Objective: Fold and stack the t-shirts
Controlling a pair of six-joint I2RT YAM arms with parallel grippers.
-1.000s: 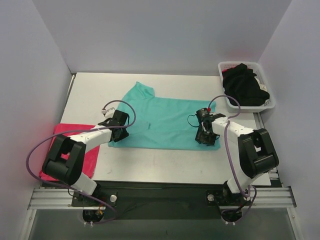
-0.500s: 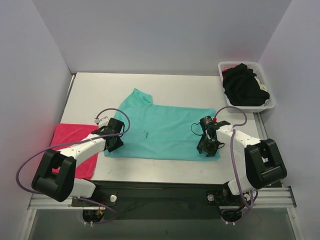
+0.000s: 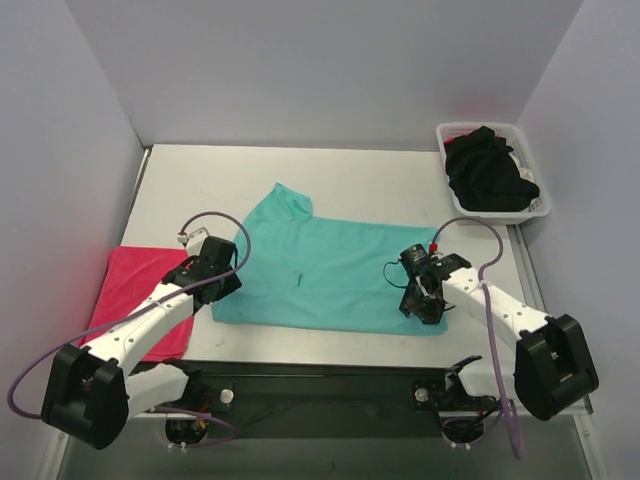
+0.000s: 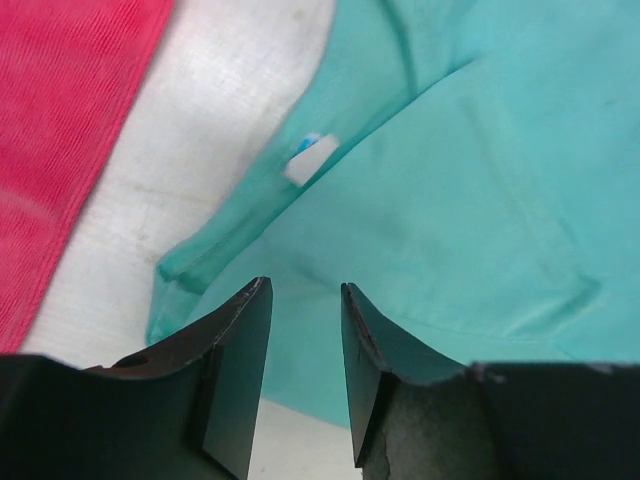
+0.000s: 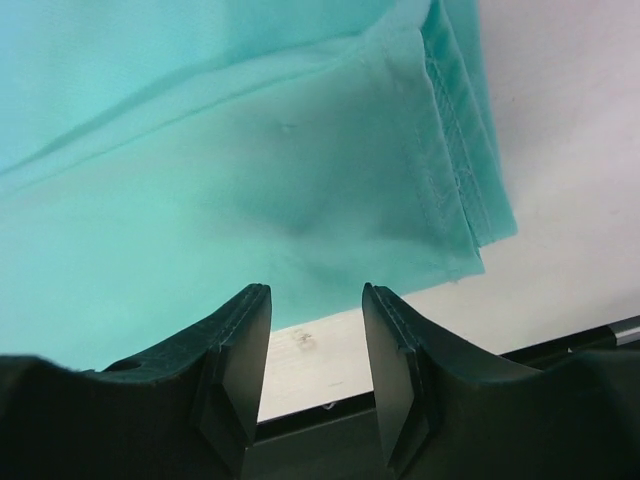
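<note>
A teal-green t-shirt [image 3: 330, 275] lies partly folded on the table, collar toward the far left, hem at the right end. My left gripper [image 3: 220, 288] hovers over its near-left corner, jaws open with nothing between them; the left wrist view [image 4: 305, 290] shows teal cloth [image 4: 470, 180] and a white label [image 4: 308, 160] beyond the fingers. My right gripper [image 3: 423, 304] stands open over the near-right corner [image 5: 317, 292], where the stitched hem [image 5: 450, 150] shows. A pinkish-red t-shirt [image 3: 140, 295] lies folded at the left. Black t-shirts [image 3: 488, 170] fill the basket.
The white slotted basket [image 3: 500, 218] stands at the far right corner. The table's front edge and a black rail [image 5: 330, 420] run just below the teal shirt. Grey walls close in the left, back and right sides.
The teal shirt has slid toward the near edge of the table, and both grippers have come back toward me with it.
</note>
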